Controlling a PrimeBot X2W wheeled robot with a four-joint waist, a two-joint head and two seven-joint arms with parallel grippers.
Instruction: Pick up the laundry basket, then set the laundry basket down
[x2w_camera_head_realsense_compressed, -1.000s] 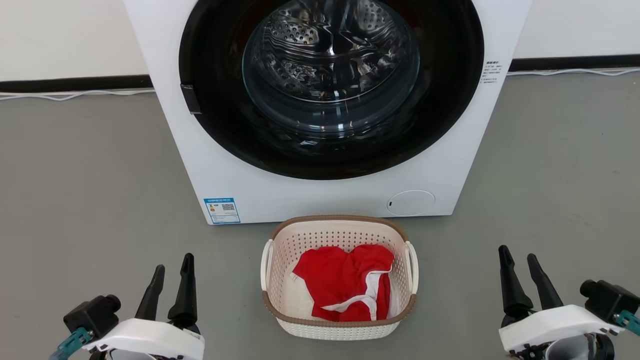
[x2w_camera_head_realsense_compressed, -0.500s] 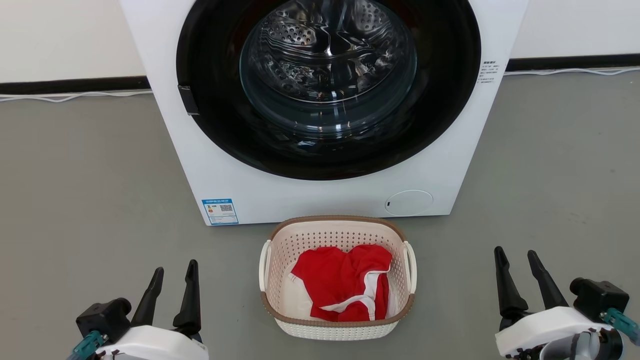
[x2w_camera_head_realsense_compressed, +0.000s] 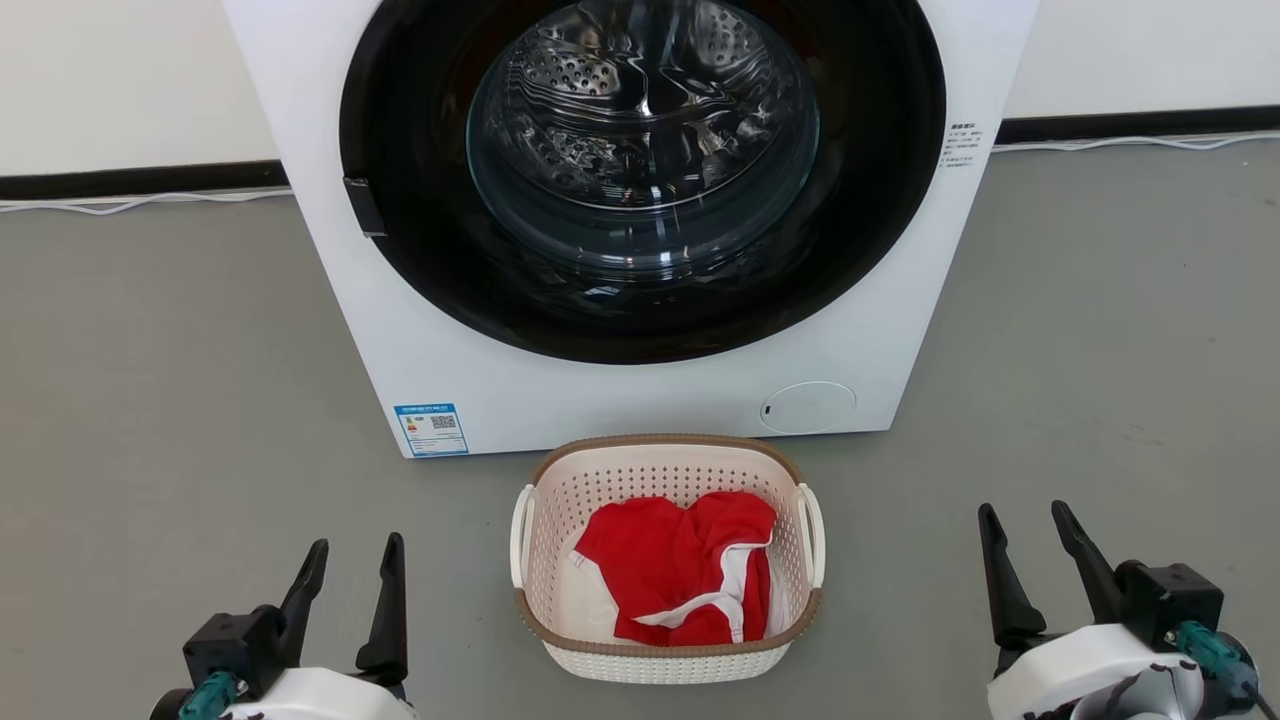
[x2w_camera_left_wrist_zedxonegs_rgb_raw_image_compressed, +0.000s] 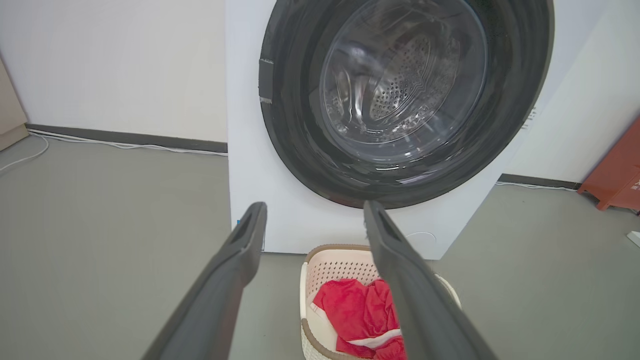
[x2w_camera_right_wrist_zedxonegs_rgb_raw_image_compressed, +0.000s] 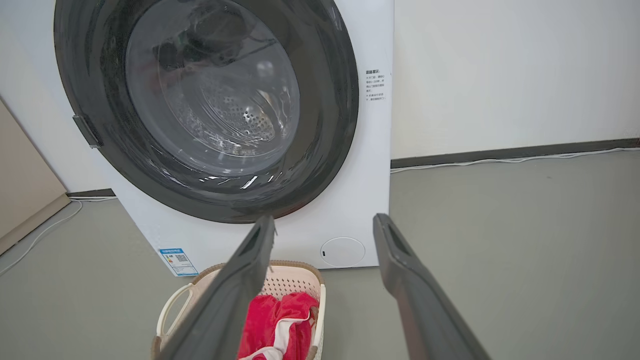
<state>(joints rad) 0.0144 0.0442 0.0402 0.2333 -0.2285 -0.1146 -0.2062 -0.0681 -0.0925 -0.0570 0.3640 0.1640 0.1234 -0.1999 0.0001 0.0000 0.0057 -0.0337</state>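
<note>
The laundry basket (x2w_camera_head_realsense_compressed: 664, 441), cream-white and perforated with a brown rim and white loop handles, stands on the grey floor just in front of the washing machine. A red garment with white trim (x2w_camera_head_realsense_compressed: 680, 565) lies inside it. My left gripper (x2w_camera_head_realsense_compressed: 357, 545) is open at the lower left, well clear of the basket's left handle. On the other side my right gripper (x2w_camera_head_realsense_compressed: 1023, 510) is open too, apart from the right handle. The left wrist view looks between the left gripper (x2w_camera_left_wrist_zedxonegs_rgb_raw_image_compressed: 314, 205) fingers at the basket (x2w_camera_left_wrist_zedxonegs_rgb_raw_image_compressed: 340, 265). The right gripper (x2w_camera_right_wrist_zedxonegs_rgb_raw_image_compressed: 325, 218) frames the basket (x2w_camera_right_wrist_zedxonegs_rgb_raw_image_compressed: 290, 282) from the other side.
A white front-loading washing machine (x2w_camera_head_realsense_compressed: 620, 400) with a dark round glass door rises right behind the basket. White cables (x2w_camera_head_realsense_compressed: 130, 200) run along the wall's black skirting. A red object (x2w_camera_left_wrist_zedxonegs_rgb_raw_image_compressed: 615, 175) stands at the far right, and a beige panel (x2w_camera_right_wrist_zedxonegs_rgb_raw_image_compressed: 25, 190) stands left of the machine.
The whole head view has shifted a little, so the camera moved. Both grippers have edged slightly inward toward the basket and stay open. The basket has not been touched.
</note>
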